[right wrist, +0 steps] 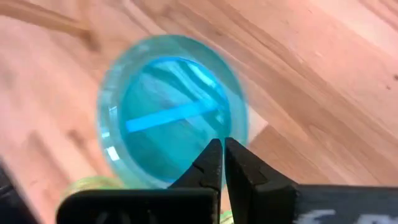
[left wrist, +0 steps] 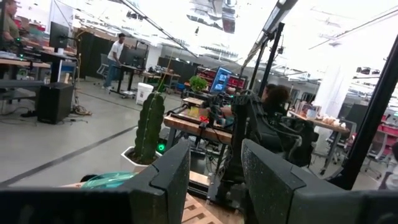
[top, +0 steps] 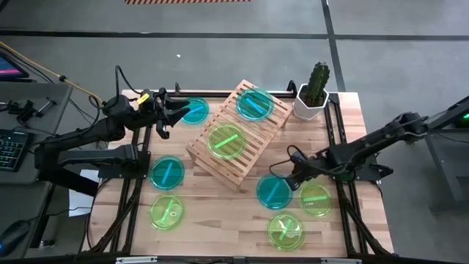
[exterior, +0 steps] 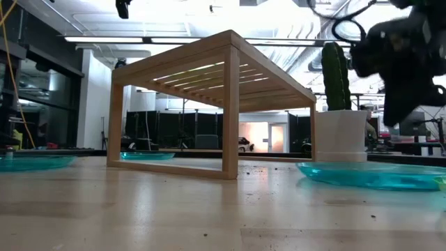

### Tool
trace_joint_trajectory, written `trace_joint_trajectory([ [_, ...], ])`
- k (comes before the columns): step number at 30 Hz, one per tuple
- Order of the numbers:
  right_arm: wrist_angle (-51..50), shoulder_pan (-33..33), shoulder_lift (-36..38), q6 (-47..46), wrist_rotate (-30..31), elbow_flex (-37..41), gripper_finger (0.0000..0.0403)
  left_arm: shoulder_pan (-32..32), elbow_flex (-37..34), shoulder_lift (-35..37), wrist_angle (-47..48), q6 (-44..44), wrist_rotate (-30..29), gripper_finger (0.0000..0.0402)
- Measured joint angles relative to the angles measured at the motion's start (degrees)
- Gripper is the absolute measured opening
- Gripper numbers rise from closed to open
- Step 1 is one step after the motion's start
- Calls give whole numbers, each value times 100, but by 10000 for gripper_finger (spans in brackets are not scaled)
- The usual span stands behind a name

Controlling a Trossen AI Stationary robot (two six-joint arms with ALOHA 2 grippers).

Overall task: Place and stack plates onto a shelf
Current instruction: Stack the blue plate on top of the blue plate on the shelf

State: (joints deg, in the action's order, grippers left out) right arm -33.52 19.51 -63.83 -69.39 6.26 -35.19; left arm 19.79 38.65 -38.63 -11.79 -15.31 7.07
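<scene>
Right under the right gripper [right wrist: 222,163] a teal plate [right wrist: 171,112] is lying flat on the wooden table [top: 212,213], and the fingers are sitting pinched together over its near rim, probably lining up for a grab. Two plates are already resting on the shelf [top: 234,136]. Over by the far edge, the left gripper [top: 167,111] is hanging with its fingers apart, empty, beside another teal plate [top: 194,110]. Busy workshop with people is showing behind.

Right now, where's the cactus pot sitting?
In the high view the white cactus pot stands at the table's far edge, right of centre, just beside the wooden shelf's right end, with a teal plate on the shelf nearby.
</scene>
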Motion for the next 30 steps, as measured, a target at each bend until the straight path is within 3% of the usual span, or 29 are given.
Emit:
trace_joint_trajectory([
  [8, -127, 0, 798, 219, 15, -10, 0, 0, 2, 0, -7, 0, -4, 133],
  [17, 476, 0, 467, -272, -401, 423, 7, 0, 2, 0, -5, -4, -4, 133],
  [20, 541, -2, 278, -537, -481, 656, 34, 0, 2, 2, -5, -4, -4, 134],
  [30, 1403, -13, 55, -799, -672, 1183, 179, 0, 2, 2, -5, -7, -20, 134],
])
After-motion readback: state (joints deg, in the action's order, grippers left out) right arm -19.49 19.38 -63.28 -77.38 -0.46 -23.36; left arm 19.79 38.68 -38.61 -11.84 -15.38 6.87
